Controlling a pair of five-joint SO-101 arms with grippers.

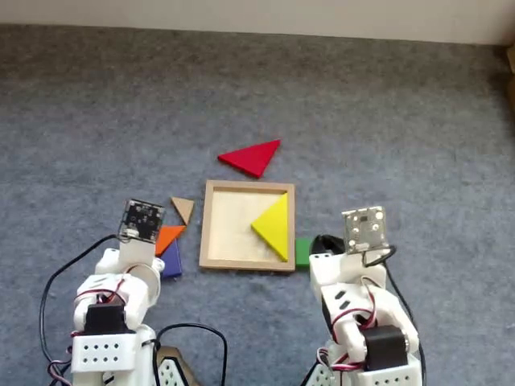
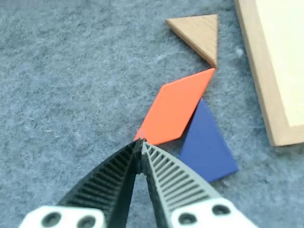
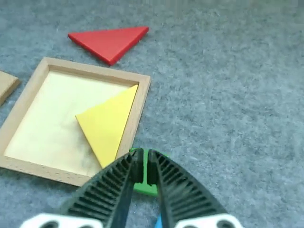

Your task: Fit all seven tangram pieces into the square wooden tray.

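The square wooden tray (image 1: 211, 241) lies mid-carpet with a yellow triangle (image 1: 275, 225) in its right half. A red triangle (image 1: 251, 157) lies just beyond it. On the tray's left lie a wooden triangle (image 2: 198, 32), an orange parallelogram (image 2: 176, 107) and a blue triangle (image 2: 205, 147). My left gripper (image 2: 141, 145) is shut and empty, with its tips at the orange piece's near corner. A green piece (image 1: 302, 252) lies flat against the tray's near right corner. My right gripper (image 3: 145, 157) is shut just over the green piece (image 3: 144, 186), which shows through the slit between the fingers.
Grey carpet spreads wide beyond and to both sides of the tray. Both arm bases (image 1: 105, 338) stand at the near edge with loose cables (image 1: 193, 334) between them. A sliver of light blue (image 3: 157, 221) peeks from under the right fingers.
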